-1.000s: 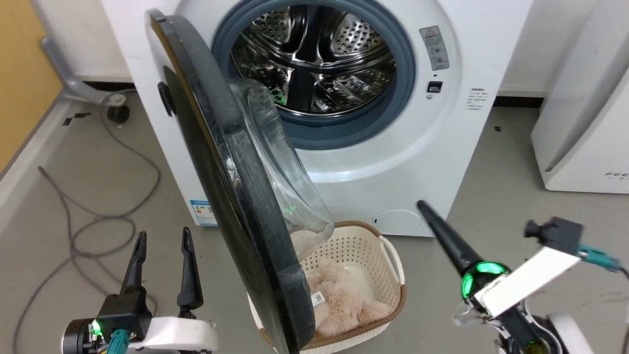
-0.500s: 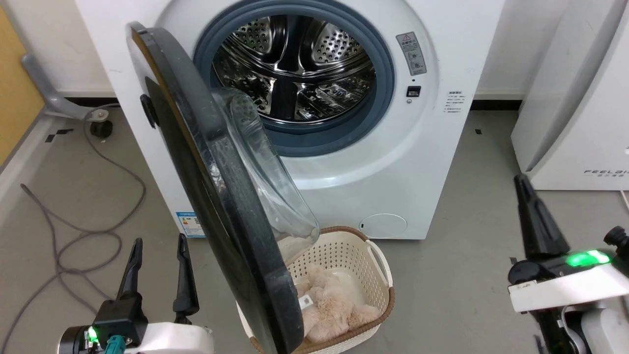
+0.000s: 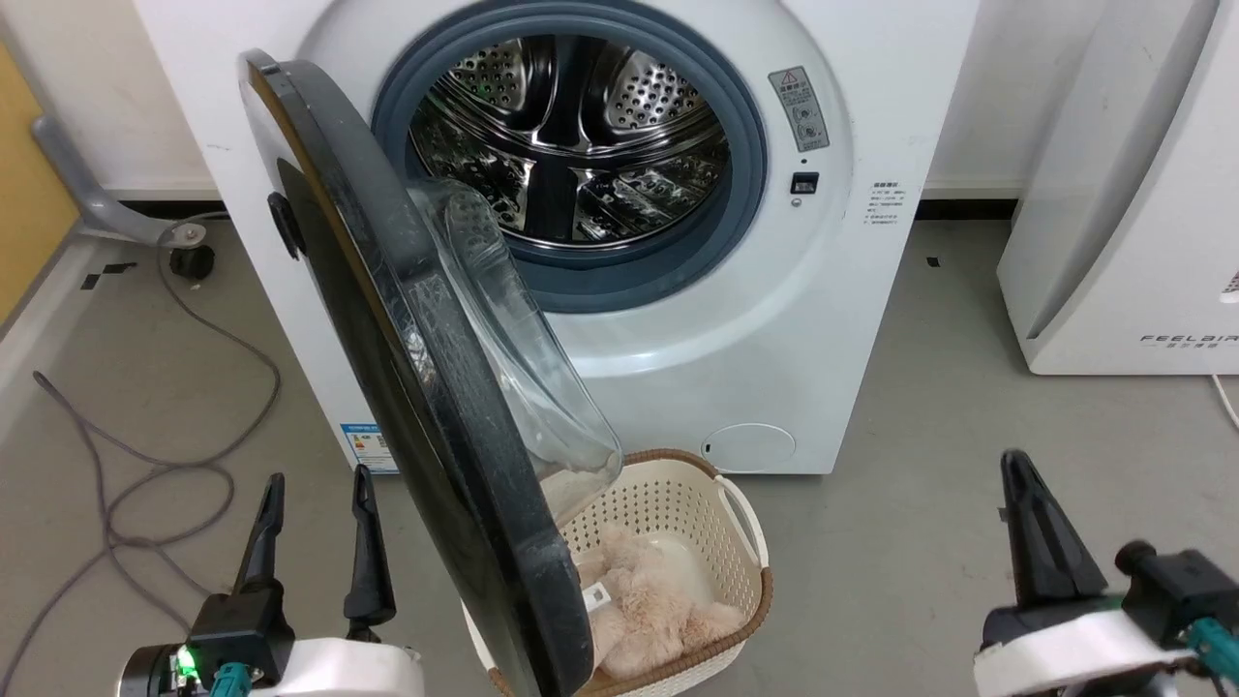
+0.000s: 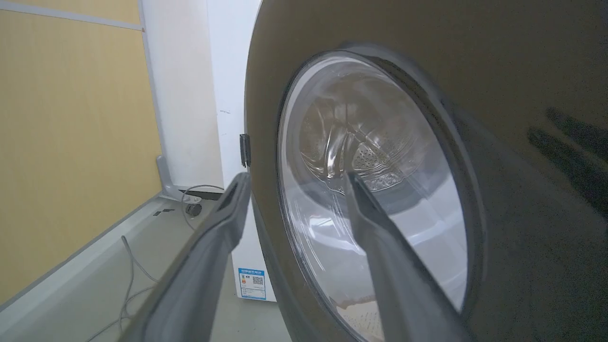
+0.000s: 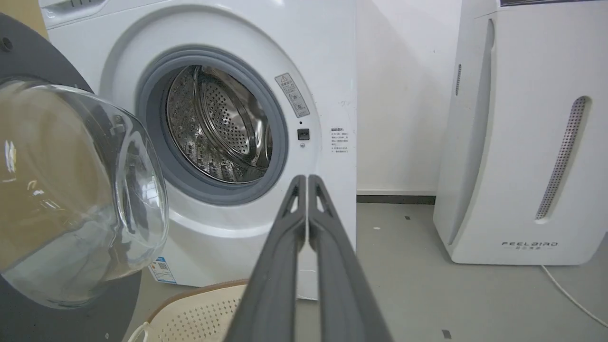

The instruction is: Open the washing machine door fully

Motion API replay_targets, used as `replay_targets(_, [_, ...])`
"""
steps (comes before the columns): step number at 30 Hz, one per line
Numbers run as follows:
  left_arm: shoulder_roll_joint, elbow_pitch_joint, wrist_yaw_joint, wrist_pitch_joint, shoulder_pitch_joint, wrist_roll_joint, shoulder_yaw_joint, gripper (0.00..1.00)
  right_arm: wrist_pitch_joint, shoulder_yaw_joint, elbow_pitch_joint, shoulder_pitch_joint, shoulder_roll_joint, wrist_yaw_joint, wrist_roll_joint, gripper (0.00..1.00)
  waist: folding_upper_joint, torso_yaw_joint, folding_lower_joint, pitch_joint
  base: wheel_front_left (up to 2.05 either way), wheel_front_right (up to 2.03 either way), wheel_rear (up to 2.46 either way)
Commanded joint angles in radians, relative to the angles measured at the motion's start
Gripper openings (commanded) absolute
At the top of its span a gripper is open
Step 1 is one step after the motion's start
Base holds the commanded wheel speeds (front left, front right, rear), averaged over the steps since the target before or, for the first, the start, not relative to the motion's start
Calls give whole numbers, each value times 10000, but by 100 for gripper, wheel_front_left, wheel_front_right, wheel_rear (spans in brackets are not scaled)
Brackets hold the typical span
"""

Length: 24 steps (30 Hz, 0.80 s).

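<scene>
Black washing machine door [image 3: 416, 387] half-open; left jaws wide, right jaws pressed together.

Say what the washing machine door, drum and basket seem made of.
The washing machine door: glossy black face, probably plastic, with mirror-like reflections; its see-through bowl is glass or clear plastic. The drum: polished perforated metal, bright glints. The basket: matte cream plastic by its look, moulded holes.

Round glossy black door [image 3: 426, 407] stands out at left of white front-loading washing machine [image 3: 823, 319]; cream perforated plastic basket [image 3: 668, 489] on grey floor [image 3: 920, 542] before machine, partly under door; white slanted appliance [image 3: 1113, 242] right of machine.
</scene>
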Motion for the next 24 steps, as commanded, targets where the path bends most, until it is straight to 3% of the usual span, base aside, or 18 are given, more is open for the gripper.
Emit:
replay_targets(1, [12,19,24,-55,32,9,-15,100,-42,-104,127,279,126,6,-226,39,-1,24,-1,-22,0,0,0])
replay_targets(2, [12,24,27,-55,36,6,-18,100,-42,-195,130,331,174,6,-424,100,-1,30,-1,-28,0,0,0])
replay_targets(12, [12,55,50,-55,45,-42,25,100,-43,-572,-8,771,496,6,-1361,100,-1,150,-1,-34,0,0,0])
replay_targets(13, [12,65,39,-55,43,-37,29,48,-43,-603,-21,795,506,6,-1431,100,-1,159,-1,-30,0,0,0])
replay_targets(14, [12,67,27,-55,37,-27,44,13,-43,-635,-41,815,513,6,-1515,100,-1,165,-1,-25,0,0,0])
replay_targets(15, [12,87,-15,-55,35,27,55,0,-43,-655,-60,831,519,6,-1602,100,-1,166,-1,-23,0,0,0])
replay_targets(24, [81,-1319,-214,-55,-757,469,429,0,-43,-829,-233,978,533,6,-1630,100,-1,329,-1,8,0,0,0])
